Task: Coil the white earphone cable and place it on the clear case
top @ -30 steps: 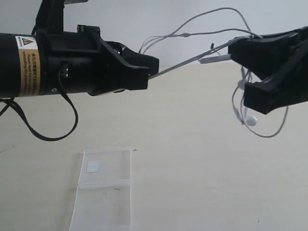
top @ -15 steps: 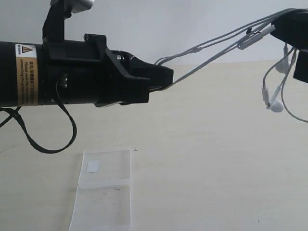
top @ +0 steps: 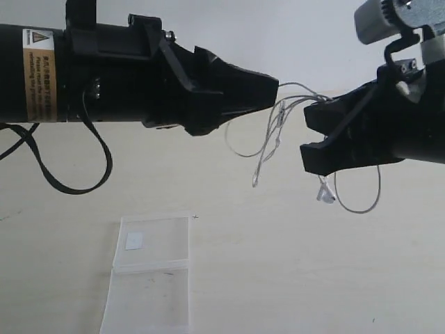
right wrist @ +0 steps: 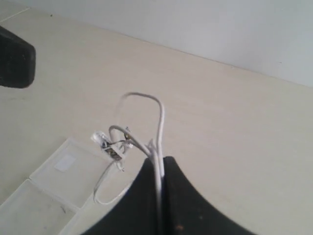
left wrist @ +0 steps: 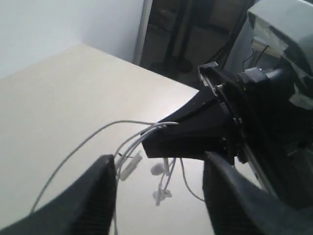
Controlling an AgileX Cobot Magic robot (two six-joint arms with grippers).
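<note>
1. Left tool (top: 270, 87) has just let go: jaws apart, and the strand once taut is now slack.
2. Right tool (right wrist: 159, 166) is clamped on the white earphone cable (top: 268, 142), which dangles in mid-air.
3. Clear case (top: 167, 245) is on the surface (top: 292, 271), well apart. Coiling looks unfinished.

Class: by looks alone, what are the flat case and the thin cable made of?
Clear case: likely hard, glossy transparent plastic; the table shows through it. White earphone cable: probably soft rubbery plastic sheathing, matte white; it droops in limp loops.
</note>
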